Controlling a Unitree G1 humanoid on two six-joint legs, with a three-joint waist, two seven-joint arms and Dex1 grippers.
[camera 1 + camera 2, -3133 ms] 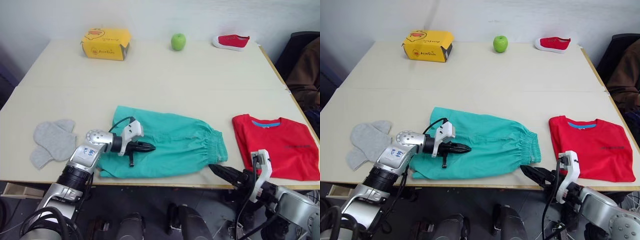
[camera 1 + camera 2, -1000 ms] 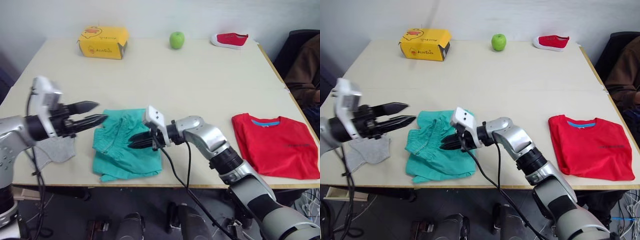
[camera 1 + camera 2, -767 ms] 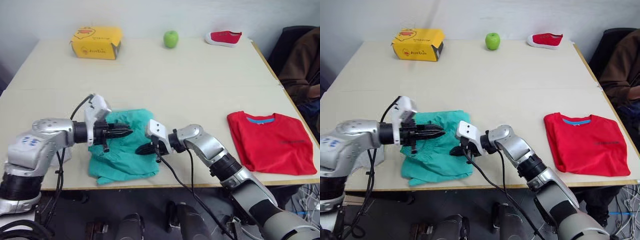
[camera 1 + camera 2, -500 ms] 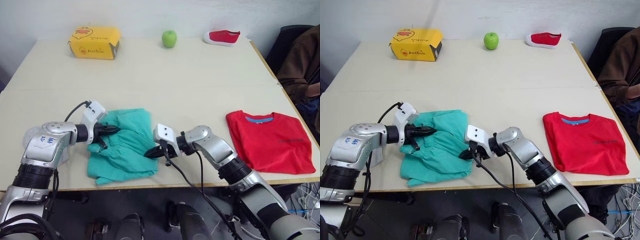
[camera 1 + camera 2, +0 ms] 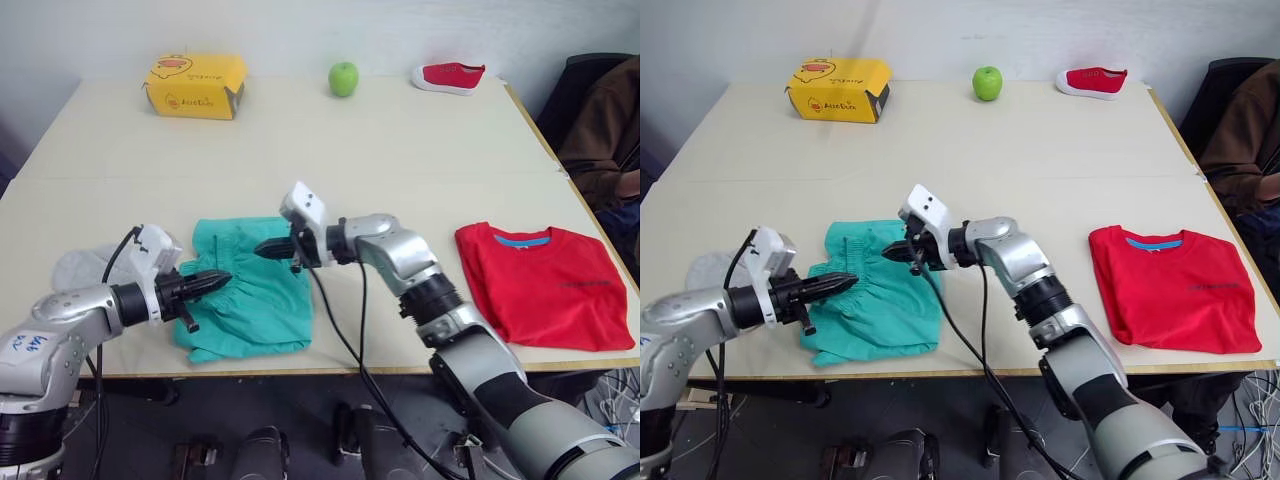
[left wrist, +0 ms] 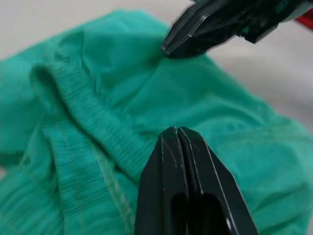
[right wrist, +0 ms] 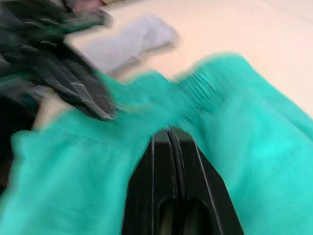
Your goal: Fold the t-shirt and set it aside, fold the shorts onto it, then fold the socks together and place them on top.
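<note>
the shorts [image 5: 250, 290] lie loosely doubled near the counter's [image 5: 400, 150] front edge, well apart from the folded t-shirt [image 5: 545, 285]. both the left gripper [image 5: 212, 280] and right gripper [image 5: 266, 249] hover over them, fingers pressed together, empty. lifting this loose bundle risks unfolding it.

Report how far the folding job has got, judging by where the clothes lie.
Done: the t-shirt lies folded at the table's right. In hand: the shorts sit folded over at the front, not yet on the shirt, with the left gripper and right gripper above them, both shut and empty. Left: moving the shorts onto the shirt, then the socks, lying loose at left.
</note>
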